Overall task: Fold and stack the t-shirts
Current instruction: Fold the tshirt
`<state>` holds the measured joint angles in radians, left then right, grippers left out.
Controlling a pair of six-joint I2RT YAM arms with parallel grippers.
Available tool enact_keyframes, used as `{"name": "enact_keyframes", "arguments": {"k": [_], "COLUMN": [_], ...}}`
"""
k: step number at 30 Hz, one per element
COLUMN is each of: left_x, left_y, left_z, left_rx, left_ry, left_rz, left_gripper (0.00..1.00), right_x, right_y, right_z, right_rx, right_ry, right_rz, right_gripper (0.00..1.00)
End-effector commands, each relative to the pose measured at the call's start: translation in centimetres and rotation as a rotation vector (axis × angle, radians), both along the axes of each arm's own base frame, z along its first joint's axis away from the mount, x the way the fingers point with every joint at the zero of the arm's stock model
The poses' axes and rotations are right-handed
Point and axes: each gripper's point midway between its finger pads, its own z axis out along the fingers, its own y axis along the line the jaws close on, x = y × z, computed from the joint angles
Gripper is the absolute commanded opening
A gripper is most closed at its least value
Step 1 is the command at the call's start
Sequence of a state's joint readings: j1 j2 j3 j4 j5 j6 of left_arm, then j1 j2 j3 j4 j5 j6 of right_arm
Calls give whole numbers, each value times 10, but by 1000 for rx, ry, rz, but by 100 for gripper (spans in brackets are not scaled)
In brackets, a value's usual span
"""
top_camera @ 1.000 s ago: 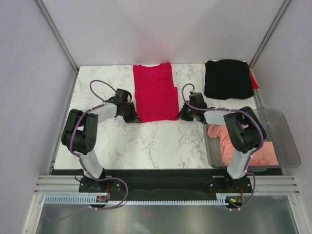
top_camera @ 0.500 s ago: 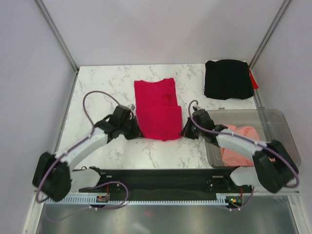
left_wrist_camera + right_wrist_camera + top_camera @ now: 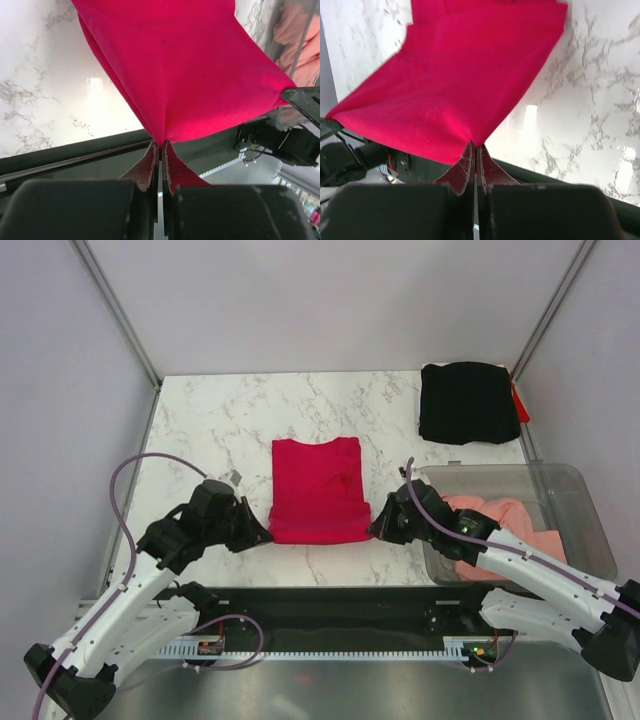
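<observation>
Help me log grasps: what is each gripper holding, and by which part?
Both hold the crimson t-shirt: the left gripper is shut on its near left corner, the right gripper on its near right corner.

Crimson shirt (image 3: 185,75): far end cut off by the top edge in both wrist views.
Salmon-pink shirt (image 3: 505,512): partly behind the right arm (image 3: 530,560), dimmed by the bin (image 3: 500,468) wall.
Red scrap (image 3: 520,402) behind black shirt (image 3: 468,402): mostly hidden, unidentifiable.
Left hand (image 3: 265,536), right hand (image 3: 376,529): fingertips visible at the crimson shirt's near corners in the top view.
</observation>
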<state>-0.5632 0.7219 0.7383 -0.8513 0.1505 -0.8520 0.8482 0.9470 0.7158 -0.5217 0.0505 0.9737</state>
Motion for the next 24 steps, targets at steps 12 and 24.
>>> {"name": "enact_keyframes", "arguments": {"k": [12, 24], "left_x": [86, 188], "left_y": [10, 21], "left_z": [58, 51], "left_rx": [163, 133], "left_ry": [-94, -56], "left_rz": [95, 87], "left_gripper": [2, 2], "right_x": [92, 173], "right_y": [0, 4], "right_z": [50, 37], "right_rx": [-192, -239], "right_ry": [-95, -59], "right_rz": [-31, -3], "right_gripper": [0, 0]}}
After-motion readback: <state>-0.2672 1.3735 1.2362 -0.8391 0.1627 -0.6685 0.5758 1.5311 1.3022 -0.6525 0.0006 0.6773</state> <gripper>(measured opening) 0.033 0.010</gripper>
